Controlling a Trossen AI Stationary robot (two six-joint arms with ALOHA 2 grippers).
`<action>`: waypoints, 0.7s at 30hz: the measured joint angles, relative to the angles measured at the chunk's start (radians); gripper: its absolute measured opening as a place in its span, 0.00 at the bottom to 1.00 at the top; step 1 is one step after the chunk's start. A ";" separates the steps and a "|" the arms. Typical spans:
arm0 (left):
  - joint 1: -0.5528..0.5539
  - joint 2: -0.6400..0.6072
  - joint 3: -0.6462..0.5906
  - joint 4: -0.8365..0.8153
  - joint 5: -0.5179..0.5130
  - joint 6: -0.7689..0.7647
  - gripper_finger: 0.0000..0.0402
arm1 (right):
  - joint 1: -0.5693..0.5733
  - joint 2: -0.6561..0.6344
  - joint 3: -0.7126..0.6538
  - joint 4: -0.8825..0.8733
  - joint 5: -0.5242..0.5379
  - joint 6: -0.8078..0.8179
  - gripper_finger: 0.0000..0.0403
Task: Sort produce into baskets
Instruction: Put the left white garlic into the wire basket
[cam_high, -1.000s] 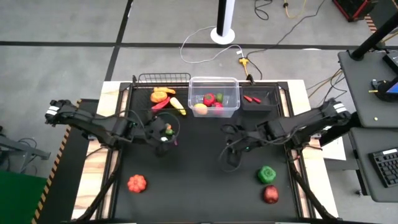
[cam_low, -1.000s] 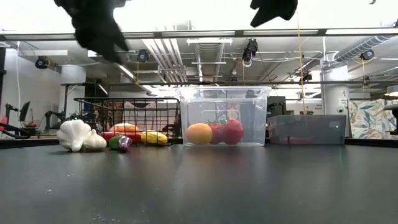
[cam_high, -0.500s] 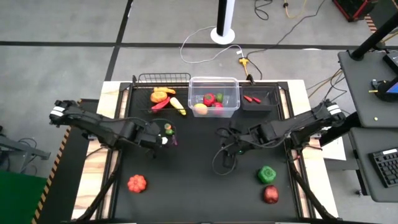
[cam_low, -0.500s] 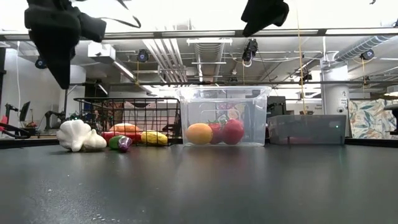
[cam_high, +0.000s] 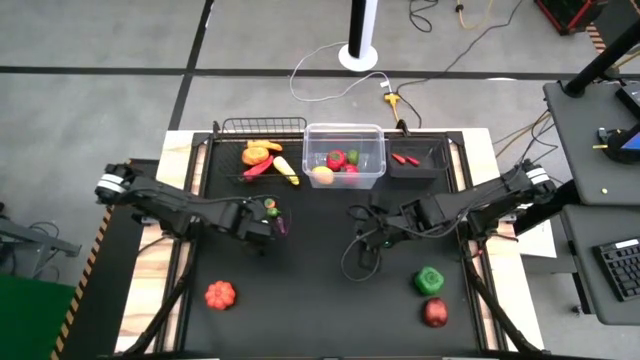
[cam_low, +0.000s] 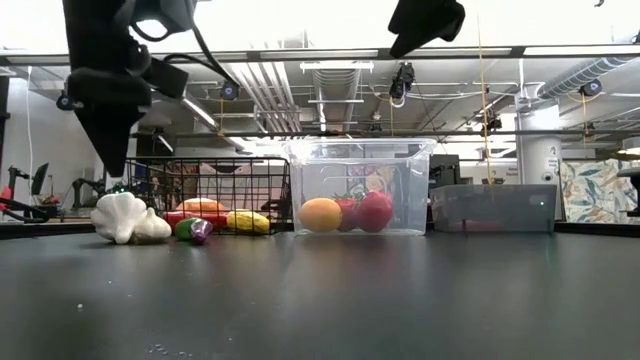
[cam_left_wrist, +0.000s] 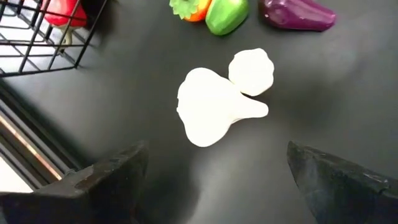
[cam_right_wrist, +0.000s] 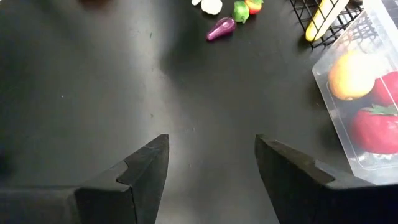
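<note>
Lying on the black table (cam_high: 320, 300), two white garlic bulbs (cam_left_wrist: 214, 106) touched each other, with a green pepper (cam_left_wrist: 226, 15) and a purple eggplant (cam_left_wrist: 297, 14) just beyond them, all near the front corner of the black wire basket (cam_high: 262, 127). Above the garlic hung the left gripper (cam_left_wrist: 214, 171), its fingers spread wide and empty. The wire basket held an orange carrot, a red chilli and yellow corn (cam_high: 286, 171). Beside it, the clear plastic bin (cam_high: 345, 133) held an orange fruit (cam_low: 320, 214) and red tomatoes (cam_low: 366, 211). Next along, the low dark tray (cam_high: 415, 170) held red chillies (cam_high: 405, 158). Nearer the table's front lay an orange pumpkin (cam_high: 220, 294) on the left, and a second green pepper (cam_high: 429, 280) with a red fruit (cam_high: 435, 312) on the right. Over the bare middle of the table the right gripper (cam_right_wrist: 211, 165) hovered, fingers partly apart, holding nothing.
</note>
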 joint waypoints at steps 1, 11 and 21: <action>0.003 0.006 0.000 0.000 0.000 -0.008 0.90 | 0.000 0.000 0.000 0.000 0.000 0.000 0.57; 0.023 0.062 -0.002 0.011 -0.021 -0.008 0.90 | 0.000 0.000 0.000 0.000 0.000 -0.004 0.57; 0.041 0.071 -0.012 0.055 -0.021 0.041 0.90 | 0.000 0.001 0.000 0.000 0.000 -0.003 0.57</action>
